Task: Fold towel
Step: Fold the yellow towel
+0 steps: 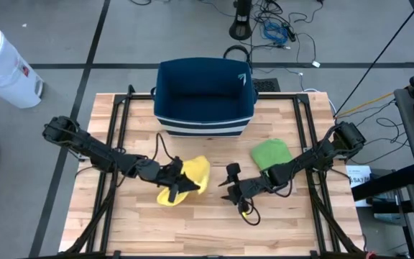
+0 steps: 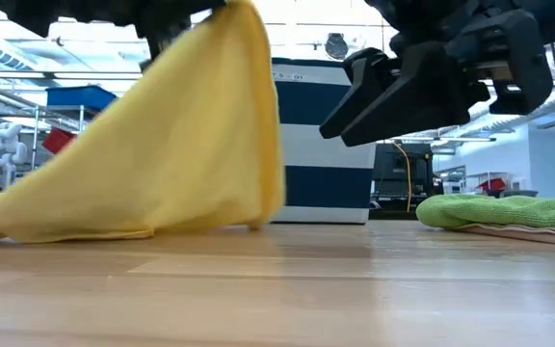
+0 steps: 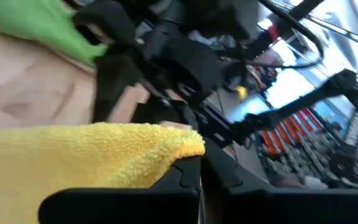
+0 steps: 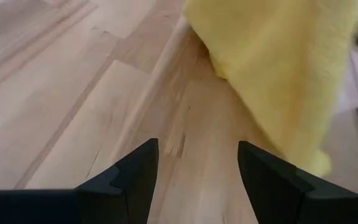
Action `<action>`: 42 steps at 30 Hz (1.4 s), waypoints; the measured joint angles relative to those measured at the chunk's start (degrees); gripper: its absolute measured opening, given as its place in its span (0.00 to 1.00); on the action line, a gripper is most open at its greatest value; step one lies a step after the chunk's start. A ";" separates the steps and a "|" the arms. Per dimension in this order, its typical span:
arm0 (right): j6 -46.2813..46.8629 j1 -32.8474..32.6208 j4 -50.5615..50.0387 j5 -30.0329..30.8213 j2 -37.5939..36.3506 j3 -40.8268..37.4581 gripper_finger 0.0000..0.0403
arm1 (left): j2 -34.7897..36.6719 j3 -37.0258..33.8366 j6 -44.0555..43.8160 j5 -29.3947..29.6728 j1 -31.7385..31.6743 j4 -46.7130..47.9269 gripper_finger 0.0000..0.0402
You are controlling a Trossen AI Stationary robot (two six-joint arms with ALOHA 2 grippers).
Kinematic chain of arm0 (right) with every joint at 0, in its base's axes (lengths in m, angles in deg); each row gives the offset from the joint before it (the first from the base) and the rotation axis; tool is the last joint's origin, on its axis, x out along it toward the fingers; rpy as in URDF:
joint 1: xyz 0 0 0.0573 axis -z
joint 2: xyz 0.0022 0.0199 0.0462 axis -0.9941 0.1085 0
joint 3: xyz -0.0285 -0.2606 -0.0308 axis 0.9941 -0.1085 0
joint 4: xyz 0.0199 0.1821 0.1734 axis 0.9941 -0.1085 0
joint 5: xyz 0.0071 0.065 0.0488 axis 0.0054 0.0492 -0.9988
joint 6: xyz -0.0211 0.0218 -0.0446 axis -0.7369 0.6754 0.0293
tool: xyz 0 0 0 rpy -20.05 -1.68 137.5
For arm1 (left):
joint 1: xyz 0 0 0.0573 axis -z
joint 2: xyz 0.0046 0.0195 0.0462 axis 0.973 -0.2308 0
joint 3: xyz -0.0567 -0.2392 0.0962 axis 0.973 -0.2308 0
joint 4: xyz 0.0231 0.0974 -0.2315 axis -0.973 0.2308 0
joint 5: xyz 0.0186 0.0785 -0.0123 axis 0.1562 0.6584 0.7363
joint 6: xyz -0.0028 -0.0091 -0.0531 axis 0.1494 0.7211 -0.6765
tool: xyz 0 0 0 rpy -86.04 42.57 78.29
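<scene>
Even, bright overhead light fills the top-down view, with only soft shadows under the arms on the wooden table (image 1: 192, 223). At table height, ceiling lamps glare white behind the right claw (image 2: 393, 92), leaving it a dark silhouette. The yellow towel (image 3: 86, 152) is sharp in front of the left claw (image 3: 197, 177); everything beyond it smears with blur. The near tabletop is soft.

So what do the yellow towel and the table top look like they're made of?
The yellow towel looks like microfibre or terry cloth: a fuzzy, nubby matte pile shows in the left wrist view, and it drapes softly where the left gripper lifts it. The table top looks like butcher-block wood: joined pale planks with visible grain and a smooth, faintly satin finish.
</scene>
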 joint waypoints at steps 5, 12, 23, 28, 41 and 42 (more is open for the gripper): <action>3.40 1.74 1.87 2.80 0.17 0.02 0.51 | 0.00 0.00 3.14 0.79 2.88 -2.61 0.00; 6.08 3.21 5.71 4.04 5.53 0.07 0.51 | 0.02 0.00 7.43 3.28 3.58 -4.36 0.00; 14.78 -0.19 10.62 22.86 14.28 0.04 0.51 | 0.02 0.00 14.71 10.18 2.59 -4.23 0.00; 19.85 -0.94 11.25 28.41 16.19 0.04 0.51 | 0.02 0.00 17.08 10.86 1.78 -4.79 0.00; 19.90 2.03 17.40 30.15 17.88 0.02 0.48 | 0.02 0.00 21.16 11.32 1.86 -7.13 0.00; 19.86 2.31 16.95 30.15 17.88 0.02 0.45 | 0.02 0.00 21.17 11.32 1.86 -7.13 0.00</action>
